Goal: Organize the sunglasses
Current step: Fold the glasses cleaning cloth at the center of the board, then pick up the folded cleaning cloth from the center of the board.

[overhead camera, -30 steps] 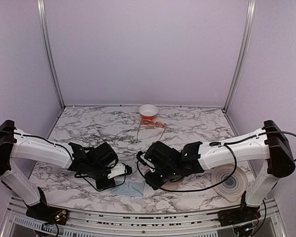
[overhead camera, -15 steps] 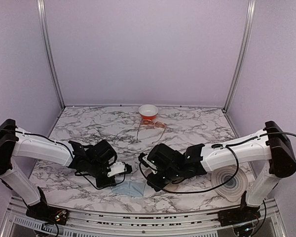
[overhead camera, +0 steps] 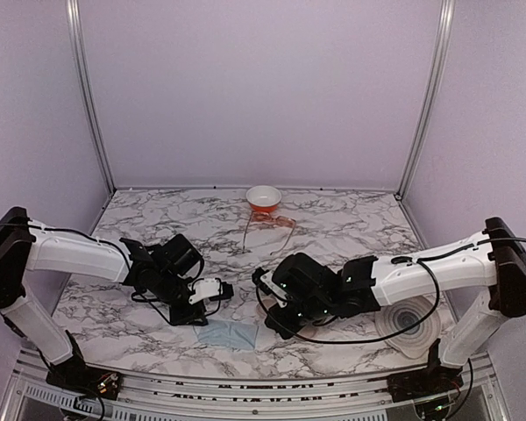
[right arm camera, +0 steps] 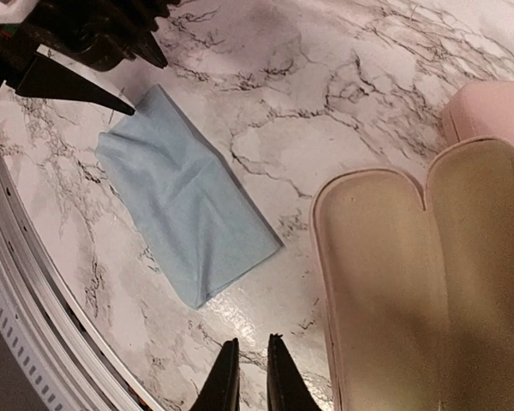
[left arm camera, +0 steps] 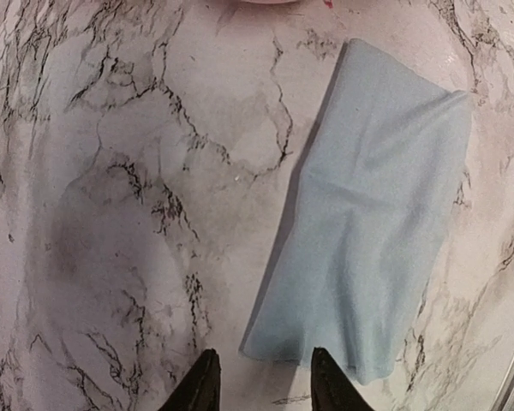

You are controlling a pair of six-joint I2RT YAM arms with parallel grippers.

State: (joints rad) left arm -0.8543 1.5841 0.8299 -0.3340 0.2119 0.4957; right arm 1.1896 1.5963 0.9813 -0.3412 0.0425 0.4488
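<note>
The orange-tinted sunglasses [overhead camera: 272, 222] lie at the back of the table, just in front of a small bowl [overhead camera: 263, 196]. I cannot make out the pale pair. My left gripper [overhead camera: 212, 296] [left arm camera: 261, 387] is open and empty, its tips straddling the near corner of the light blue cloth [left arm camera: 377, 214] [overhead camera: 228, 333]. My right gripper [overhead camera: 272, 323] [right arm camera: 251, 381] is empty, its jaws only a narrow gap apart. It hovers over bare marble between the cloth [right arm camera: 184, 214] and an open pink case [right arm camera: 385, 282] with a beige inside.
A second pink case [right arm camera: 488, 111], closed, lies behind the open one. A clear round ribbed container [overhead camera: 409, 324] stands at the front right. The left gripper's dark fingers [right arm camera: 77, 81] show at the cloth's far corner. The table's metal front rail [overhead camera: 245, 379] is close.
My left gripper has moved a little away from the front edge, still over the cloth's end. My right gripper has drawn slightly to the right, toward the open case.
</note>
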